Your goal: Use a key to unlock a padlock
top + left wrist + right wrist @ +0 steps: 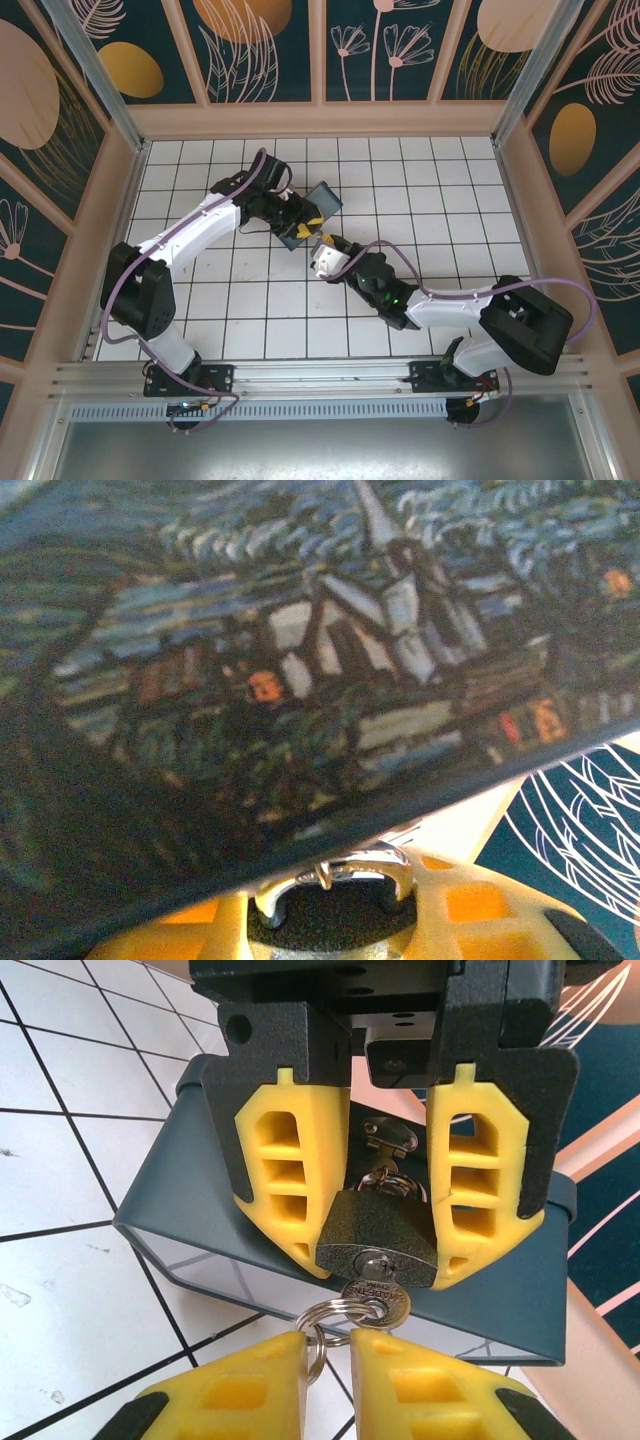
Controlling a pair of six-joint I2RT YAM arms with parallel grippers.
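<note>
The padlock [372,1225], a small dark body, sits between the yellow fingers of my left gripper [377,1255], which is shut on it. Its silver shackle [345,868] hooks through the hasp [390,1138] of the blue painted box [500,1290]. The key [378,1303] is in the keyhole at the padlock's underside, with its round head showing. A split ring [322,1328] hangs from the key and runs into the narrow gap of my right gripper [335,1352], which is slightly open. From above, the left gripper [305,218] and right gripper [325,245] meet at the box [325,197].
The box is held tilted above the white tiled floor [450,200], near the middle. Its painted face [330,650] is close to the left wrist camera. Peach frame walls [320,120] enclose the floor on three sides. Open tiles lie on the right and front left.
</note>
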